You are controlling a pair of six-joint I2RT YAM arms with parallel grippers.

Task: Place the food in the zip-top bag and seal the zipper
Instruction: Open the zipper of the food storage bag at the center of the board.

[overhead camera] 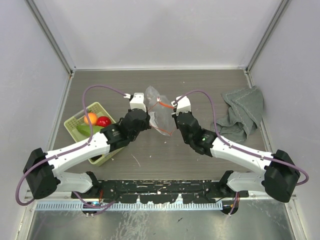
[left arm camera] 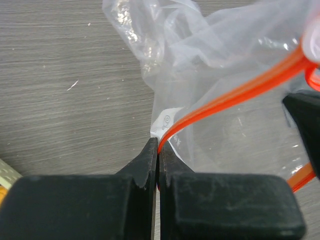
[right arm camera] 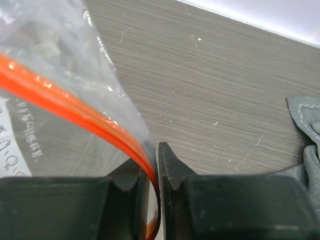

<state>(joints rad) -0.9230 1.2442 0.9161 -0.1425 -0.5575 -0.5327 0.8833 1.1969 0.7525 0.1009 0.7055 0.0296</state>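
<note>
The clear zip-top bag [overhead camera: 157,114] hangs between my two grippers over the middle of the table. My left gripper [overhead camera: 151,124] is shut on the red-orange zipper [left arm camera: 240,90] at the bag's left end, which shows in the left wrist view [left arm camera: 158,148]. My right gripper [overhead camera: 174,122] is slightly open around the zipper [right arm camera: 60,97] at the other end, which shows in the right wrist view [right arm camera: 155,159]. The bag [left arm camera: 210,55] looks empty. The food sits in the basket: an orange piece [overhead camera: 90,118], a red piece [overhead camera: 103,121] and a green piece [overhead camera: 84,130].
The pale green basket [overhead camera: 75,119] stands at the left, partly under my left arm. A grey folded cloth [overhead camera: 245,112] lies at the right and also shows in the right wrist view [right arm camera: 307,130]. White walls close in the table.
</note>
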